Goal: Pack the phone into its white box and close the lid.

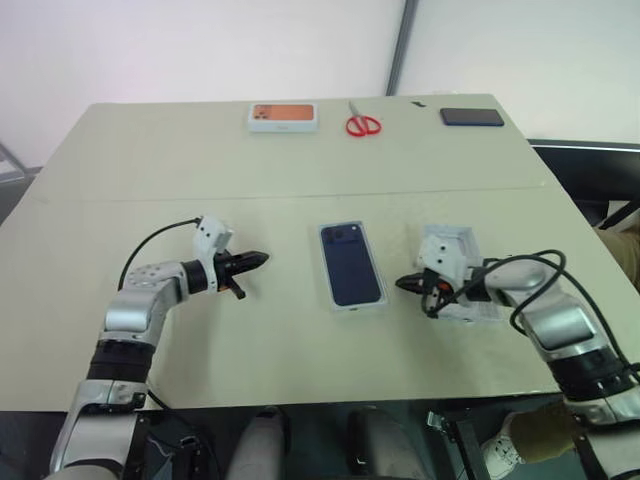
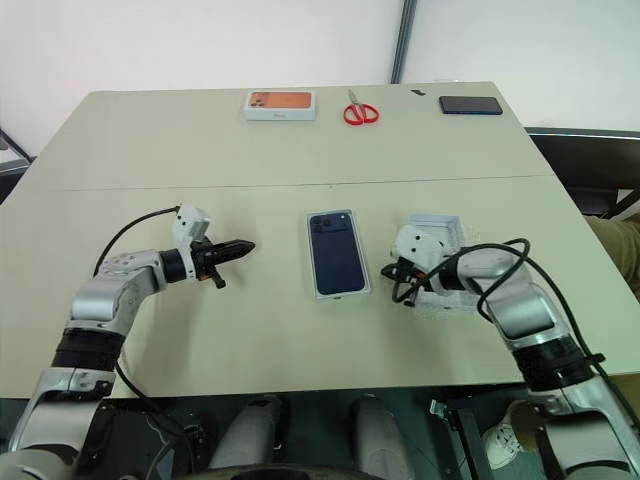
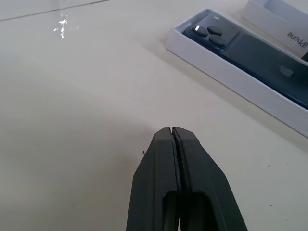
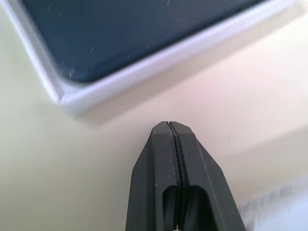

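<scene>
The dark navy phone (image 1: 351, 263) lies back side up inside the white box (image 1: 358, 308) at the middle of the table, its camera cluster at the far corner. The lid (image 1: 450, 243) rests to the right of the box with its pale inside facing up, partly covered by my right arm. My left gripper (image 1: 260, 259) is shut and empty, a hand's width left of the box. My right gripper (image 1: 402, 284) is shut and empty in the gap between the box and the lid. The right wrist view shows the box's near corner (image 4: 144, 72) just beyond my shut fingertips.
Along the table's far edge lie an orange-topped white box (image 1: 284, 117), red scissors (image 1: 363, 123) and a black flat slab (image 1: 472, 117). A seam crosses the table beyond the box. Bare tabletop stretches left of my left gripper.
</scene>
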Motion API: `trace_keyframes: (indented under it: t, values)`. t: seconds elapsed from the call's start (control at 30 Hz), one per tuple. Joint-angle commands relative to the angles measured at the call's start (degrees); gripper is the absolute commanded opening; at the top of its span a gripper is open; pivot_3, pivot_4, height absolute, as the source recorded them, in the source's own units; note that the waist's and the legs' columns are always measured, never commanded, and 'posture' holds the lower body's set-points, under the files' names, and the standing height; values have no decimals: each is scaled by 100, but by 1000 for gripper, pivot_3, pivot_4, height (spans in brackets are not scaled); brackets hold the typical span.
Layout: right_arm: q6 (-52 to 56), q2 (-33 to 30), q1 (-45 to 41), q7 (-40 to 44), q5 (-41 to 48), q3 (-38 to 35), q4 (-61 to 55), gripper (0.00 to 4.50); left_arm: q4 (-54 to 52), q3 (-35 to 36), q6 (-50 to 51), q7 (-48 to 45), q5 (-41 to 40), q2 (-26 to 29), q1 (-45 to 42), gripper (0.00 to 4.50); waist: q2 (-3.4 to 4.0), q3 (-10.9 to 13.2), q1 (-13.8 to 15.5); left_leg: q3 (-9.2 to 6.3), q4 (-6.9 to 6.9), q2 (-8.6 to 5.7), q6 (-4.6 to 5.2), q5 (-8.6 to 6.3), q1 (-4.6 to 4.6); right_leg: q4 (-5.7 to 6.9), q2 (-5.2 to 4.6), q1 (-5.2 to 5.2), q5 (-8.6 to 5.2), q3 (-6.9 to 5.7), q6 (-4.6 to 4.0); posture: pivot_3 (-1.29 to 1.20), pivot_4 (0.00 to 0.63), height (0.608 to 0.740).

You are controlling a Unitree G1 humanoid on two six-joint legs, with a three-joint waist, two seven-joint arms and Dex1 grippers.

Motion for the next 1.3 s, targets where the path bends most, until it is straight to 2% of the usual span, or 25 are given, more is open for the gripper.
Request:
trace_keyframes:
  t: [0.03,0.2,0.33,0.37,0.4,0.47,0.5,0.67,0.73,0.93,1.13,1.2,1.3]
  values:
    - [89,-243,190,137,184,-148,-305,0,-224,152,-61,-60,-116,109,-2,93,0,0,-8,0,0,0,0,0,0,0,0,0,0,0,0,0,150,740]
    - [-20,-492,294,130,190,-247,-181,0,-195,173,-114,-127,-120,223,15,93,-2,1,-19,1,0,1,0,0,2,1,2,-1,0,1,0,0,150,740]
    - [-50,-455,151,29,296,-372,-63,0,-263,261,148,-196,-335,327,7,93,-5,3,-13,2,1,1,0,0,1,-1,1,0,0,1,0,0,150,740]
    - [33,-388,71,7,394,-430,-56,0,-250,276,175,-222,-357,352,12,313,-5,3,-14,2,1,1,0,0,0,-1,1,0,0,1,0,0,150,740]
    - [194,-303,-10,-22,541,-506,-69,0,-243,285,189,-249,-375,382,28,602,-4,4,-15,2,1,1,0,0,0,-1,1,-1,0,1,0,0,150,740]
    - [622,-97,-224,-132,884,-706,-67,528,-273,305,232,-378,-461,460,62,1367,-6,8,-30,2,1,1,0,0,0,0,1,-2,0,2,0,0,150,740]
    - [715,-51,-273,-158,966,-744,-106,851,-282,309,161,-370,-430,481,74,1948,-5,10,-39,3,1,2,0,0,0,0,2,-3,0,3,-1,0,150,740]
    - [820,1,-462,-447,991,-815,-130,3454,-385,306,125,-579,-506,612,181,4479,-5,12,-23,1,-2,4,0,0,-3,-1,4,-6,0,3,-1,0,150,740]
    - [941,64,-539,-687,989,-876,-92,4440,-458,327,47,-688,-532,660,247,4500,-4,12,-22,5,-1,3,1,0,-6,-1,1,-8,0,5,-1,0,150,740]
    - [1347,-182,-493,-1078,881,-881,-436,4440,-382,380,-502,-891,-469,670,280,4500,-1,14,-7,6,-1,3,1,0,-10,0,1,-14,-1,6,-4,0,150,740]
    - [2852,-409,-87,-1482,1172,-1107,-1300,4440,-333,359,-1345,-1357,-458,707,426,4500,-1,14,-1,5,3,3,1,0,-39,0,-1,-39,0,6,-4,0,150,740]
    - [3544,-229,13,-1695,1438,-1344,-1684,4440,-311,355,-1481,-1540,-502,718,477,4500,0,14,-14,2,3,4,1,0,-61,2,1,-61,0,5,-3,0,150,740]
    - [3957,-206,323,-2017,1469,-1291,-2349,4440,-375,352,-1627,-1729,-541,729,605,4500,1,14,-18,3,10,4,1,0,-73,9,2,-76,2,6,-3,0,150,740]
